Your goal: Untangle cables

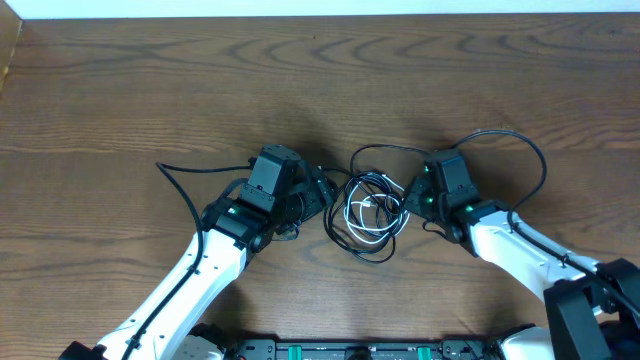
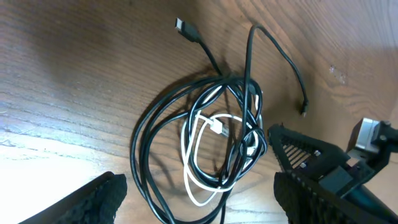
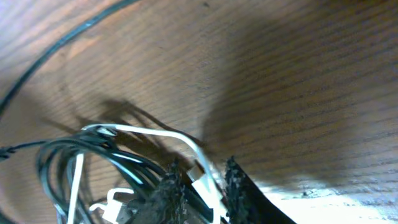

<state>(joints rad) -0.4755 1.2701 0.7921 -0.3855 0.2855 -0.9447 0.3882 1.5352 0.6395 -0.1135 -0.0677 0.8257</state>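
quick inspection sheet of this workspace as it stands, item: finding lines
surface: brown wood-grain table
job's things: black cables and one white cable, looped together in a single tangle mid-table
clutter: nothing seen
hands: left hand open at the tangle's edge, holding nothing; right hand closing on the white cable near its plug
cables: left arm's wire and right arm's wire, thicker and black, trail on the table
surroundings: pale strip past the table's far edge
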